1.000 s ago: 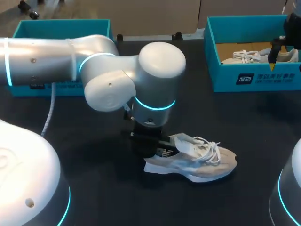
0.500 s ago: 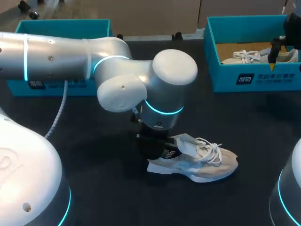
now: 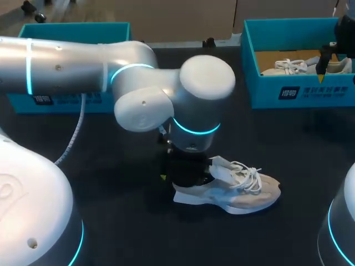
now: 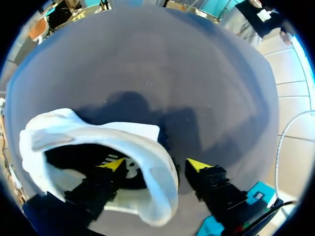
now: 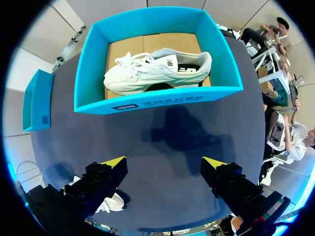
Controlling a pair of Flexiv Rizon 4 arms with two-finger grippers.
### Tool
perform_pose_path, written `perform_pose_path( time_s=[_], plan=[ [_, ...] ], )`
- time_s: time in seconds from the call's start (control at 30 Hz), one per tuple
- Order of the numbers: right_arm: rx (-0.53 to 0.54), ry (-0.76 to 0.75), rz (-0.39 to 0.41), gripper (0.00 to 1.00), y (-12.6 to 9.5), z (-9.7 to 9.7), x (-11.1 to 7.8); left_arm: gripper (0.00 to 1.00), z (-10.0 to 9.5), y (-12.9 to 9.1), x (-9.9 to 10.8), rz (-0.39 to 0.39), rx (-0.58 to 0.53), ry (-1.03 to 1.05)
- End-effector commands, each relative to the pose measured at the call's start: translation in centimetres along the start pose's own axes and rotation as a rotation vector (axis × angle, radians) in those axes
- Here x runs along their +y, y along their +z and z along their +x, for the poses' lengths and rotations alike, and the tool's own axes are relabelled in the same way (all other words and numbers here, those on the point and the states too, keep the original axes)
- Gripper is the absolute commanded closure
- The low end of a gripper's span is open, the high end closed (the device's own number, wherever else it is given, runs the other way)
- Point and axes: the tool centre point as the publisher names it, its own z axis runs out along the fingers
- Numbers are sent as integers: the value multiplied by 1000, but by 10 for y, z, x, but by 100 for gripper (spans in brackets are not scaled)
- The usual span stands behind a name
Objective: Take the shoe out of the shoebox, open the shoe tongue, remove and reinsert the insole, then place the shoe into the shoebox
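A beige shoe (image 3: pixel 236 191) with white laces lies on its sole on the black table (image 3: pixel 111 166), toe to the right. My left gripper (image 3: pixel 180 176) stands at its heel, mostly hidden under the wrist. In the left wrist view the left gripper (image 4: pixel 155 164) is open: one finger is inside the shoe, the other outside, and the white heel collar (image 4: pixel 155 184) rises between them with a gap on the outer side. My right gripper (image 5: pixel 164 162) hangs open above the table, short of the teal shoebox (image 5: pixel 152 96), which holds a second white shoe (image 5: pixel 157 69).
The shoebox (image 3: pixel 299 91) stands at the table's back right, with my right gripper (image 3: pixel 321 66) just in front of it. Another open teal shoebox stands at the back left, partly behind my left arm (image 3: pixel 83 61). Bare table lies in front of the shoe.
My left gripper has opened and let go of the insole. Before that, the arm and shoe shifted slightly right. The right arm has not moved.
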Motion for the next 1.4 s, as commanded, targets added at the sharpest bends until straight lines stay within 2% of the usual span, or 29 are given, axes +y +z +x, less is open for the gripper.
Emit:
perform_pose_path(
  time_s=[0.03, 0.17, 0.2, 0.27, 0.73, 0.87, 0.93, 1.0, 1.03, 1.1, 1.17, 1.2, 1.23, 1.4],
  plan=[
    [1, 0, -2, 0, 0, 0, -1, 0, 29, -34, -3, 3, -102, -36],
    [1, 0, -2, 0, 0, 0, -1, 0, 39, -55, -4, 81, -214, -146],
    [1, 0, -2, 0, 0, 0, -1, 0, 42, -60, -4, 116, -252, -180],
    [1, 0, -2, 0, 0, 0, -1, 0, 51, -69, -2, 244, -308, -262],
    [1, 0, -2, 0, 0, 0, -1, 0, 51, -69, -2, 244, -308, -262],
    [1, 0, -2, 0, 0, 0, -1, 0, 64, -65, -1, 312, -340, -477],
    [1, 0, -2, 0, 0, 0, -1, 0, 73, -65, -1, 381, -387, -552],
    [1, 0, -2, 0, 0, 0, -1, 0, 83, -67, 1, 411, -423, -630],
    [1, 0, -2, 0, 0, 0, -1, 0, 94, -70, 3, 460, -474, -657],
    [1, 0, -2, 0, 0, 0, -1, 0, 105, -72, 5, 469, -522, -725],
    [1, 0, -2, 0, 0, 0, -1, 0, 119, -71, 10, 584, -603, -802],
    [1, 0, -2, 0, 0, 0, -1, 0, 127, -67, 10, 707, -612, -823],
    [1, 0, -2, 0, 0, 0, -1, 0, 129, -62, 9, 747, -517, -790],
    [1, 0, -2, 0, 0, 0, -1, 0, 129, -62, 9, 747, -517, -790]
  ],
)
